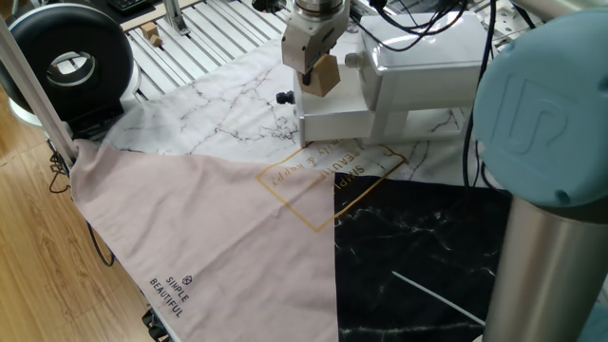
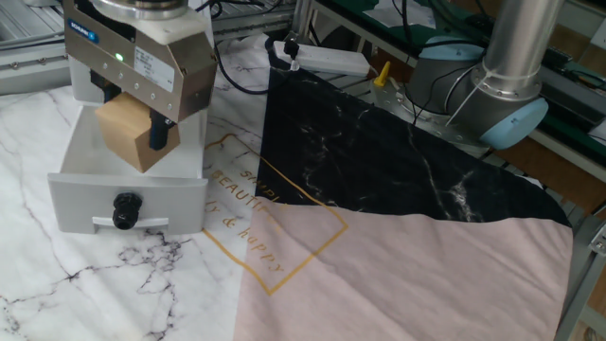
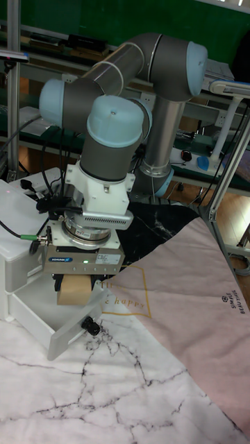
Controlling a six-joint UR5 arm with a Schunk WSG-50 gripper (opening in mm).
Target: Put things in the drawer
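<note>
At upper left of the other fixed view, the gripper clamped the wooden block above the open drawer, clear of its walls, on marble-print cloth.

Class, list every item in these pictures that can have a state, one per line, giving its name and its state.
drawer: pulled open, tray interior visible.
wooden block: gripped, held above the open drawer, not resting in it.
gripper: shut on the wooden block, over the drawer.

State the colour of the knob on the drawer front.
Black: the knob on the white drawer front shows best in the other fixed view.
</note>
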